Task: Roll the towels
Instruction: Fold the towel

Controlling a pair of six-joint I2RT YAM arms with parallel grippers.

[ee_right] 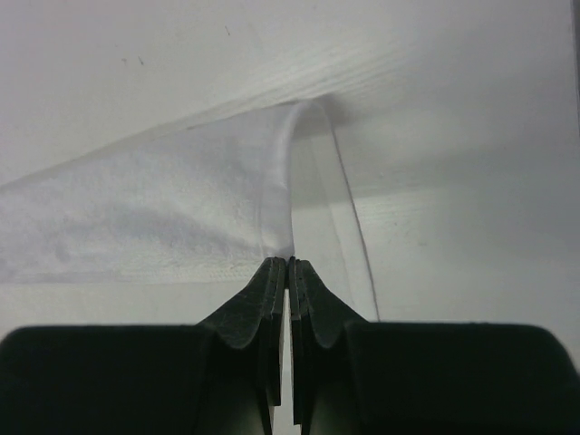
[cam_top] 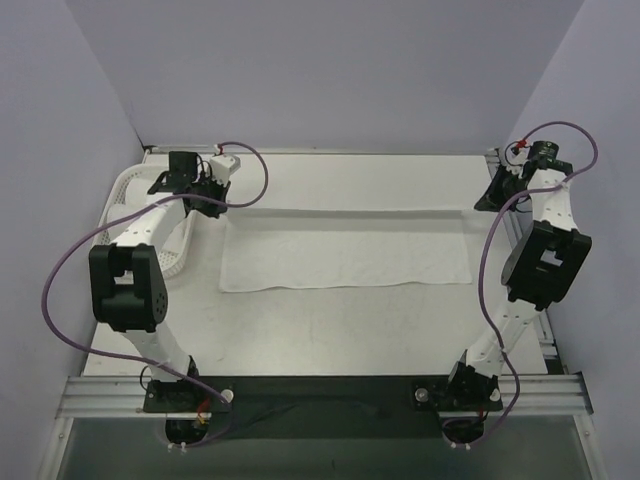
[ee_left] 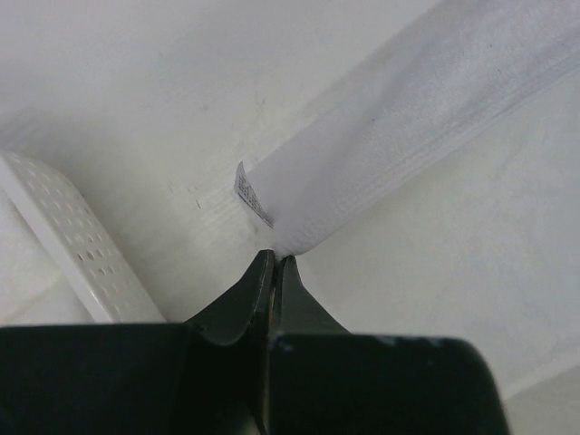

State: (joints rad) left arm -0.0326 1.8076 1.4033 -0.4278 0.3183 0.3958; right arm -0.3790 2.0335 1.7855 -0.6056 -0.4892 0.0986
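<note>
Two far corners of the towel, spread on the counter, are pinched: left tool and right tool both clamped tight. Move them evenly, edge taut, so the fold lands straight.

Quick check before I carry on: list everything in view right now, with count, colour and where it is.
towel: one, white, spread across the middle of the table, two far corners lifted
label: one, white with print, on the towel corner by the left fingers
basket: one, white, perforated, left side of the table
table: one, white
cables: two, purple, one looping along each arm
left gripper: one, black, shut on the towel's far left corner
right gripper: one, black, shut on the towel's far right corner
</note>
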